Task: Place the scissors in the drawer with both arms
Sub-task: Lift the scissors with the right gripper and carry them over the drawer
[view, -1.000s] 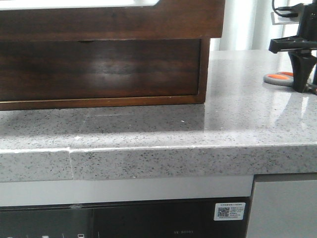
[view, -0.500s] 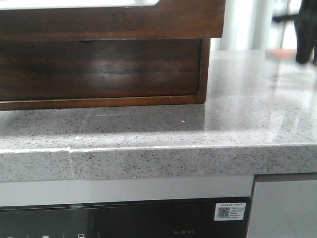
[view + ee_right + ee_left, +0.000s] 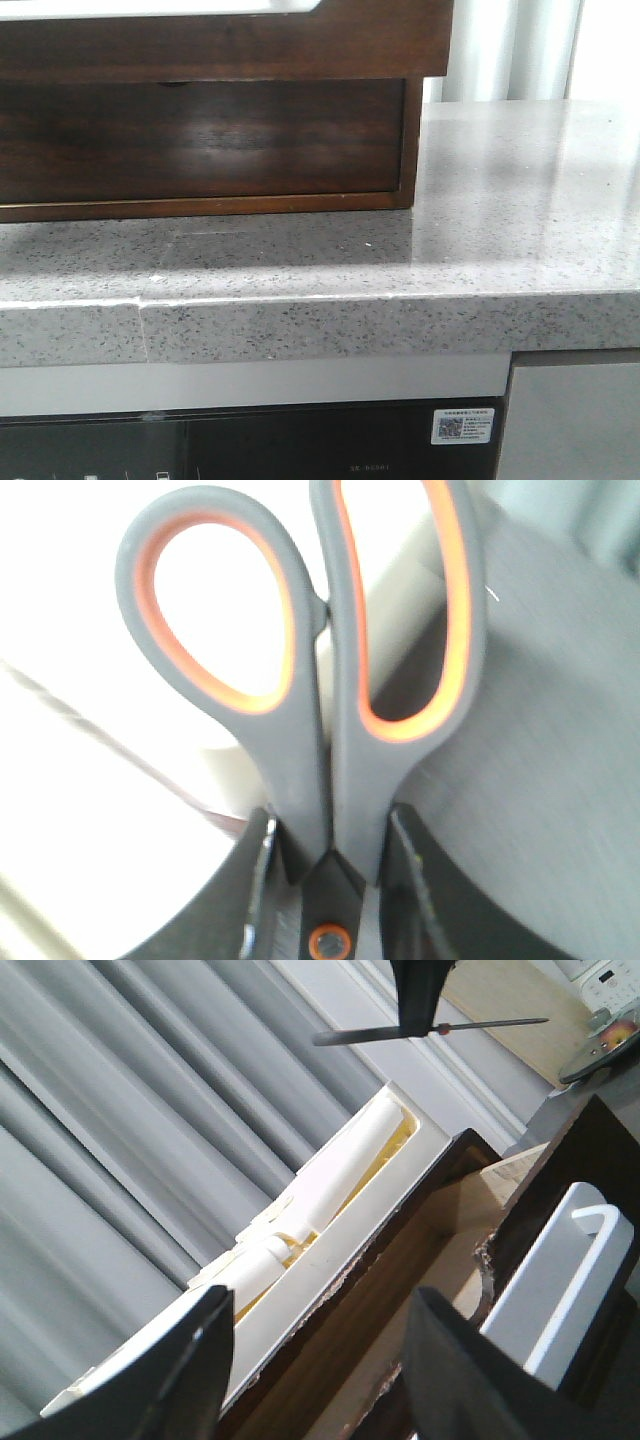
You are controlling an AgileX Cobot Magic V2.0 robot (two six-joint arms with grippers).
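- Scissors (image 3: 330, 680) are clamped at the neck, just above the pivot screw, between the right gripper (image 3: 328, 865) fingers; grey matte handles with glossy orange liners are seen, loops pointing away from the wrist.
- Light, rigid and hard plastic is judged; slipping is unlikely with this hold.
- Left gripper (image 3: 315, 1360) is spread apart, holding nothing, above an opened dark wooden drawer (image 3: 420, 1260) with chipped edges.
- Speckled grey stone counter (image 3: 400, 270) is polished.

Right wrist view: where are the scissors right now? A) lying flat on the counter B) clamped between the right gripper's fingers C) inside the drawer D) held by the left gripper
B: the scissors sit with their grey shanks pinched between the right gripper fingers, handle loops sticking out away from the wrist.
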